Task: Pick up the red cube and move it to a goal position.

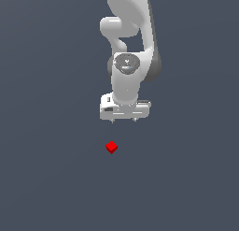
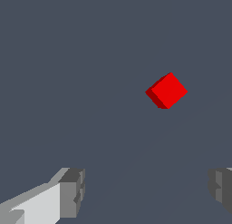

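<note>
Exterior view first: the biggest thing is the plain dark grey-blue worktop [image 1: 46, 178], which fills the whole picture with no edge or marking to be seen. Over it stands the white arm [image 1: 127, 47], coming down from the top of the picture, its thick links stacked one over the other and a round grey joint cap facing the camera. At its lower end sits the white gripper [image 1: 124, 120], broad and flat, pointing straight down, with only two short tips showing under its body.

Smallest is the red cube [image 1: 111, 147]. It rests on the worktop below the gripper and a little toward the exterior view's left, well apart from it, and it is turned so that a corner faces the camera.

Wrist view shows the same: the cube [image 2: 166, 90] lies alone on the grey surface, turned cornerwise, its top face bright and two side faces darker. The fingers [image 2: 72, 193] stand wide apart, one grey pad at each side of the picture, with bare worktop between them and nothing held. The cube is clear of both pads, touching neither.
</note>
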### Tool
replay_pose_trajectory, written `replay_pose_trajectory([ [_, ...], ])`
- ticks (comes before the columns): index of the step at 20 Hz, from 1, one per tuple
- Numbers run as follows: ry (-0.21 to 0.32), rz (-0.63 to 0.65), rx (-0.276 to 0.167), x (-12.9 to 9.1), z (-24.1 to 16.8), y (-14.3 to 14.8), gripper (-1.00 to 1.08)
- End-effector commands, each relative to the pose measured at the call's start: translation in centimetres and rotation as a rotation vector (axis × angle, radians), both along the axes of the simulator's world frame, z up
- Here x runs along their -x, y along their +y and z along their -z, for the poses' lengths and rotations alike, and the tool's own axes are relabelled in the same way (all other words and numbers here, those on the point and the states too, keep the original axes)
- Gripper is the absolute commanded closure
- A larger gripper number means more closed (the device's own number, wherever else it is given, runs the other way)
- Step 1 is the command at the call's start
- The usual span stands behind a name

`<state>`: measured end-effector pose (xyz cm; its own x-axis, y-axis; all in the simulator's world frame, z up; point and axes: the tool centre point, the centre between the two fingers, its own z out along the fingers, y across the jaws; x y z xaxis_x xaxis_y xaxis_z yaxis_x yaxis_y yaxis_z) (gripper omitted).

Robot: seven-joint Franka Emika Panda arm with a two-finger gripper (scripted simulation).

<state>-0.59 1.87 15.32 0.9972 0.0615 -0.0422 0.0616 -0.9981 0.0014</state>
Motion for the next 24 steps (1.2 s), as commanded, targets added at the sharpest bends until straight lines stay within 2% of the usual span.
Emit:
replay_pose_trajectory([
  [1,0.0,0.0,0.0,0.0,0.0,0.0,-0.92],
  [12,-0.004,-0.073,-0.002,-0.4,1.4,-0.8,-0.92],
  [24,-0.017,-0.321,-0.009,-2.4,6.0,-3.4,-0.92],
])
